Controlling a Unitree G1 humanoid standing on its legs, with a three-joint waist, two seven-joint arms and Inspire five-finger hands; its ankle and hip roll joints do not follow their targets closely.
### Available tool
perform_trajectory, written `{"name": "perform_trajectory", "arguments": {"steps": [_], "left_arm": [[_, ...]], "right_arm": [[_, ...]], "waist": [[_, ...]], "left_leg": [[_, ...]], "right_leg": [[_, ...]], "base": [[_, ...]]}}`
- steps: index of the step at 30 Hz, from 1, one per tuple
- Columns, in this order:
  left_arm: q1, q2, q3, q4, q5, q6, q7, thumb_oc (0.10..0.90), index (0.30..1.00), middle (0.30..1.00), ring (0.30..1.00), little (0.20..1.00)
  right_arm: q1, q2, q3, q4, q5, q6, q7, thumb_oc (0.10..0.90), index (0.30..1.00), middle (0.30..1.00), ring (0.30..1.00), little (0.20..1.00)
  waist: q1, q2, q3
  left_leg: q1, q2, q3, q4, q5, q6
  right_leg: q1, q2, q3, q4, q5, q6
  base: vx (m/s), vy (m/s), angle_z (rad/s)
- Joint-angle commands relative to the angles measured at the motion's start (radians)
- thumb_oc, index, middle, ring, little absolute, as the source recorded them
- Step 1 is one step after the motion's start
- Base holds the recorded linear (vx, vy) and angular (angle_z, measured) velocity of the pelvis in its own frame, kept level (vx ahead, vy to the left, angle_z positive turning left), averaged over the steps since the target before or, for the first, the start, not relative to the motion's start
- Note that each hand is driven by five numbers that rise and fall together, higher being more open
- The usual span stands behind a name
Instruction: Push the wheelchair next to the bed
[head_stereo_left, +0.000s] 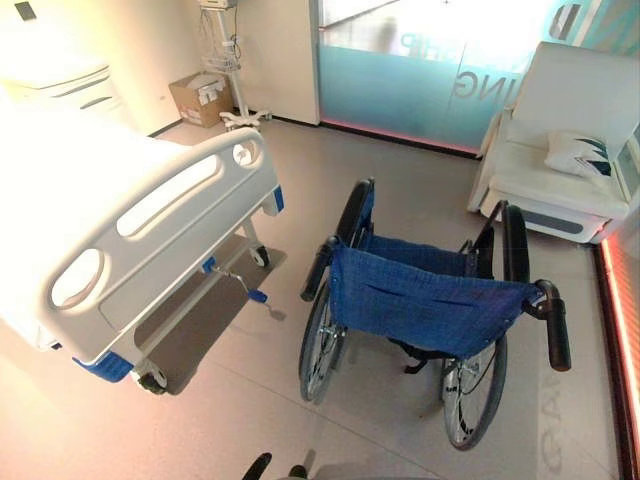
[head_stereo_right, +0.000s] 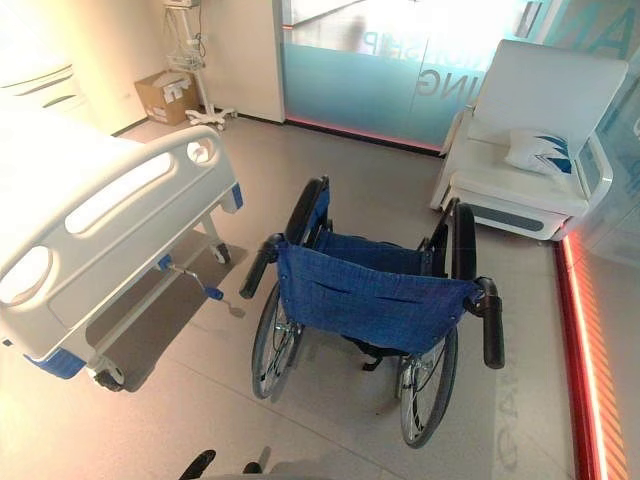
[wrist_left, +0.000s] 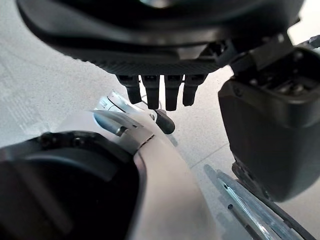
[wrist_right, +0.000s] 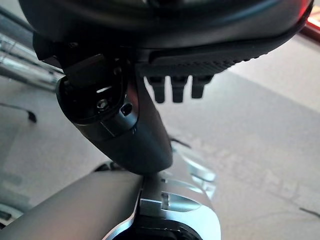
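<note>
wheelchair (head_stereo_left: 425, 305): on floor, near bed (head_stereo_left: 150, 220) foot end, apart, back facing robot.
left hand (wrist_left: 160, 60): fingers straight, holding nothing.
right hand (wrist_right: 175, 65): same, relaxed.
step: pre-grasp.
next: take both push handles (head_stereo_left: 556, 330), steer twd bed.

blue wheelchair (head_stereo_left: 425, 300), white bed (head_stereo_left: 160, 215), armchair (head_stereo_left: 560, 150)

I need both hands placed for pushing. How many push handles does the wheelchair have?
2: the left push handle at the backrest's bed side, and the right push handle at the backrest's armchair side.
</note>
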Motion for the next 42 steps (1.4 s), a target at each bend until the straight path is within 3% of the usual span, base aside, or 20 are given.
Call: {"name": "perform_trajectory", "arguments": {"steps": [1, 20, 29, 35, 42], "left_arm": [[-0.065, -0.038, -0.037, 0.069, 0.001, 0.020, -0.005, 0.800, 0.900, 0.900, 0.900, 0.900], [-0.066, -0.038, -0.041, 0.073, 0.023, -0.008, -0.010, 0.800, 0.900, 0.900, 0.900, 0.900], [-0.069, -0.019, -0.041, 0.058, 0.069, -0.064, -0.006, 0.800, 0.900, 0.900, 0.900, 0.900], [-0.076, 0.031, -0.041, -0.036, 0.044, -0.095, -0.034, 0.800, 0.900, 0.900, 0.900, 0.900], [-0.015, 0.144, 0.092, -0.427, -0.079, -0.073, -0.031, 0.800, 0.900, 0.900, 0.900, 0.900]], "right_arm": [[-0.063, 0.039, -0.044, 0.013, 0.052, -0.013, 0.011, 0.800, 0.900, 0.900, 0.900, 0.900], [-0.055, 0.040, -0.048, 0.025, 0.040, -0.039, -0.001, 0.800, 0.900, 0.900, 0.900, 0.900], [-0.050, 0.032, -0.066, 0.002, 0.116, -0.073, -0.006, 0.800, 0.900, 0.900, 0.900, 0.900], [-0.052, -0.020, -0.100, -0.121, 0.199, -0.097, -0.012, 0.800, 0.900, 0.900, 0.900, 0.900], [0.036, -0.132, -0.256, -0.492, 0.255, -0.116, -0.190, 0.800, 0.900, 0.900, 0.900, 0.900]], "waist": [[0.009, 0.040, 0.016], [-0.007, 0.039, 0.015], [-0.017, 0.031, 0.006], [-0.022, 0.027, 0.013], [-0.029, 0.019, 0.017]], "left_leg": [[0.008, -0.022, 0.044, 0.012, -0.045, 0.011], [0.024, -0.022, 0.060, 0.010, -0.056, 0.015], [0.035, -0.022, 0.067, 0.005, -0.063, 0.016], [0.032, -0.020, 0.075, 0.004, -0.059, 0.020], [0.021, -0.015, 0.085, 0.003, -0.057, 0.028]], "right_leg": [[-0.071, 0.001, -0.012, 0.067, 0.012, -0.048], [-0.070, 0.003, 0.005, 0.064, 0.010, -0.047], [-0.070, 0.008, 0.020, 0.067, 0.008, -0.046], [-0.080, 0.010, 0.030, 0.070, 0.013, -0.039], [-0.098, 0.011, 0.040, 0.064, 0.029, -0.032]], "base": [[0.03, -0.008, 0.00], [0.00, 0.000, 0.00], [0.02, -0.002, -0.02], [0.00, -0.013, -0.05], [-0.01, -0.017, -0.05]]}}
